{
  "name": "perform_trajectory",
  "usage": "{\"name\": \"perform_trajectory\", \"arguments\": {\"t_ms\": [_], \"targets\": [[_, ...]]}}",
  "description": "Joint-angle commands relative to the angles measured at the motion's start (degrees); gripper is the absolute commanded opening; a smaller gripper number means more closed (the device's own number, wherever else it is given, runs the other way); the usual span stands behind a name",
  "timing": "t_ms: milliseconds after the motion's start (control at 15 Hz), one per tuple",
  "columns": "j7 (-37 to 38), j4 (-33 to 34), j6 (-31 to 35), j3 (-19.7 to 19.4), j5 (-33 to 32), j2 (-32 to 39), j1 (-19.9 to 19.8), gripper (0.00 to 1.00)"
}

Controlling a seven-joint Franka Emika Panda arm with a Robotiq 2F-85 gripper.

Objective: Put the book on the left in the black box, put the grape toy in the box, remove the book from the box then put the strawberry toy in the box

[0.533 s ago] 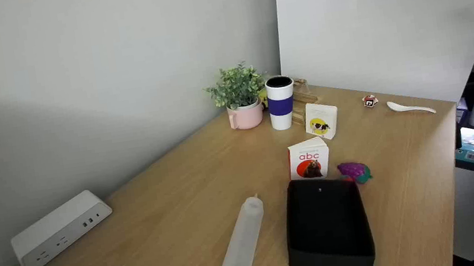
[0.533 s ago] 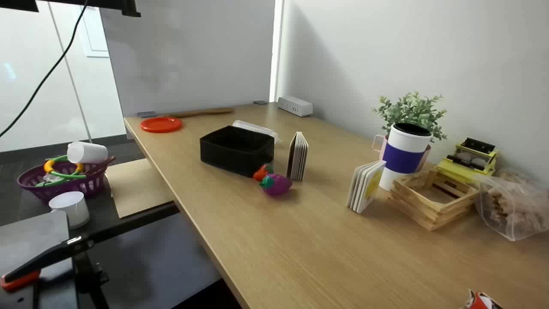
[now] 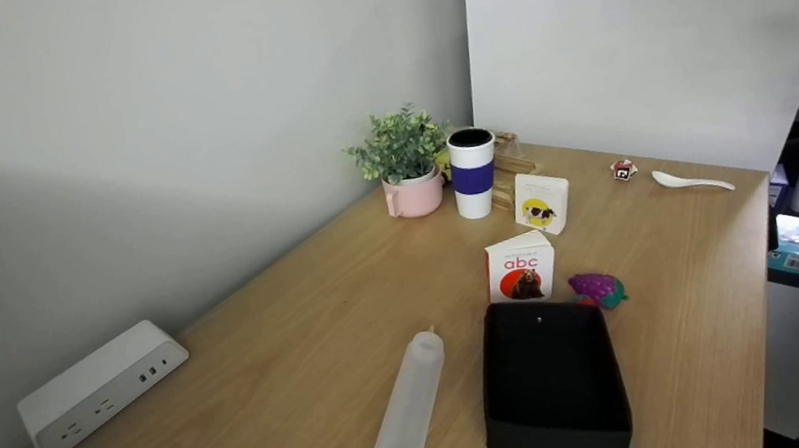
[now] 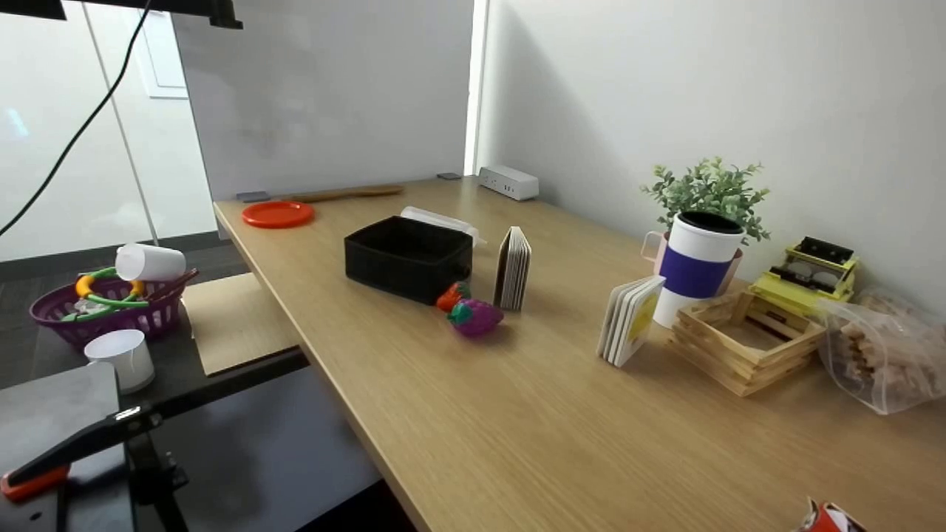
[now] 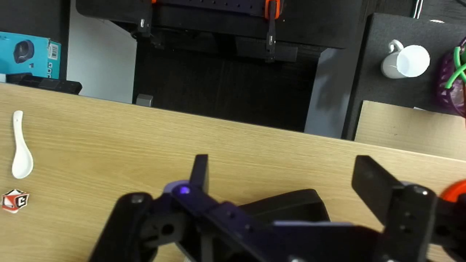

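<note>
The black box stands on the table with its inside bare; it shows in both exterior views. A white book with red "abc" stands upright just beyond the box's end. A second white book with a cow stands upright farther off. The purple grape toy lies near the box's corner. The red strawberry toy lies between grape and box, mostly hidden in an exterior view. My gripper is open and empty above the table, partly covering the box.
A clear bottle lies beside the box. A white cup with a blue band, a potted plant and a wooden crate stand near the wall. A white spoon and a red plate lie on the table.
</note>
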Motion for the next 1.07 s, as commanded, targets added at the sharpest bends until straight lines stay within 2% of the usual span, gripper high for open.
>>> {"name": "perform_trajectory", "arguments": {"t_ms": [0,267,533,733,1000], "targets": [[0.88,0.08,-0.81,-0.2,-0.99,0.03,0.06,1.0],[-7.03,0.14,4.46,-0.79,-6.46,1.85,0.74,1.0],[-14.91,1.34,12.9,-2.51,-8.75,8.5,0.43,1.0],[-19.61,2.46,17.21,-4.5,-9.15,16.11,-0.4,1.0],[-28.74,3.82,17.79,-5.88,-8.71,21.85,-0.6,1.0]]}}
